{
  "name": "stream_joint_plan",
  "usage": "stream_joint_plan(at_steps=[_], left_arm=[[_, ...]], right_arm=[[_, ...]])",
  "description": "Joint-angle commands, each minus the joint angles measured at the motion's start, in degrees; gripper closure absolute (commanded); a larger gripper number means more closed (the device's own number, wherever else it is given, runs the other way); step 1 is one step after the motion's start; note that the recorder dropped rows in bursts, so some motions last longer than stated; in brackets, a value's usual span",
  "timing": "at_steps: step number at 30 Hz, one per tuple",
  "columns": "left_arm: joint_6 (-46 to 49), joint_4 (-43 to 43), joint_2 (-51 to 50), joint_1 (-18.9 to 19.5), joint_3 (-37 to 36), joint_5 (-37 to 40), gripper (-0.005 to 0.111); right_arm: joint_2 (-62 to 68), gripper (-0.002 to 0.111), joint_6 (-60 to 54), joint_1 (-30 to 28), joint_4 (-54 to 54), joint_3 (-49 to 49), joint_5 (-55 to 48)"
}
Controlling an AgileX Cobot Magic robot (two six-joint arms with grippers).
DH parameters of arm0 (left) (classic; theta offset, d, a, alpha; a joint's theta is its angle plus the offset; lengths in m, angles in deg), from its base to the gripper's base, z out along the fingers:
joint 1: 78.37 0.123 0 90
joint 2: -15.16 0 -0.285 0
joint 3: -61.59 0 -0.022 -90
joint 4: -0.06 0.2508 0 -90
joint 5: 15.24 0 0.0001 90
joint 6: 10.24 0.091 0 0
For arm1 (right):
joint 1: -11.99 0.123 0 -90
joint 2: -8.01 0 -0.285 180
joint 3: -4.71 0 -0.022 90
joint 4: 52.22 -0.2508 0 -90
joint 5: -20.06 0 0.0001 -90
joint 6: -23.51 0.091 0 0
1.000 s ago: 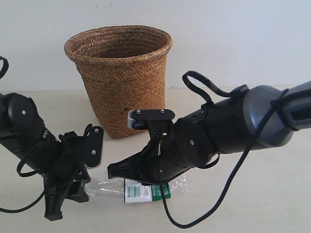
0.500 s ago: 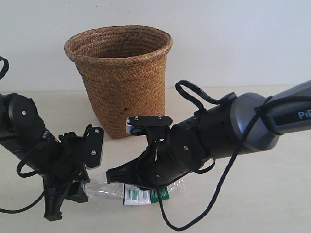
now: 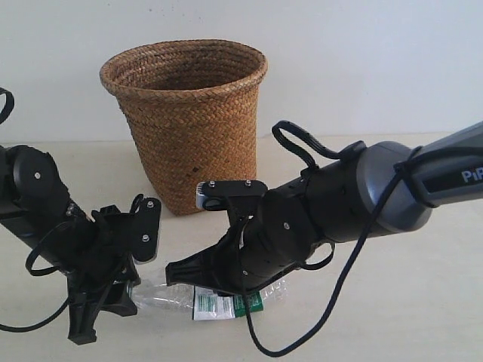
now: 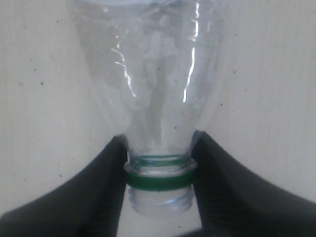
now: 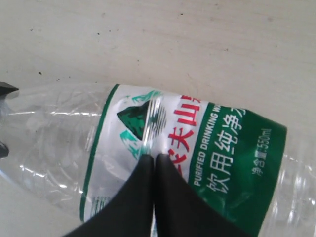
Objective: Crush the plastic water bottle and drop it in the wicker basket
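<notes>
Brown woven basket (image 3: pixel 189 128); clear, green-ringed bottle (image 4: pixel 153 89)

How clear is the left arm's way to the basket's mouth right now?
Probably not clear yet. The left gripper is clamped on the bottle at its neck, and the shut right gripper bears on its label. Otherwise nothing stands before the tall basket.

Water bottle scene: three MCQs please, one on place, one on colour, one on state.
1. Where is the plastic water bottle relative to the wicker basket? A inside it; B on the table, outside it; C on its rim.
2. The neck ring is: A red; B blue; C green.
3. The left gripper is: A shut on the bottle's neck; B open, clear; C out of view.
B: it lies on the table, exterior view. C: green band, left wrist view. A: it clamps the neck.
</notes>
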Motion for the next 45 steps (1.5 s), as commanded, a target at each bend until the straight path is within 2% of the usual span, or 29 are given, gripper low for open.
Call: stream_joint_plan(at_steps=[1, 13, 36, 42, 45], left_arm=[[0.4, -0.7, 0.5, -0.5, -0.2, 0.8, 0.103], [0.4, -0.7, 0.5, -0.5, -0.2, 0.8, 0.103], [0.4, -0.7, 0.5, -0.5, -0.2, 0.5, 0.103], [0.4, 0.1, 0.5, -0.5, -0.2, 0.4, 0.103], [0.4, 0.2, 0.5, -0.5, -0.2, 0.1, 0.103]], right_arm=[[2.0, 0.108, -0.4, 0.1, 0.4, -0.5, -8.6], [5.7, 0.108, 0.7, 0.1, 0.4, 2.6, -13.9], [5.8, 0.108, -0.8, 0.1, 0.4, 2.7, -14.2], [0.5, 0.108, 2.4, 0.1, 4.4, 2.7, -11.7], [-3.7, 0.108, 7.7, 0.1, 11.4, 2.6, -12.2]])
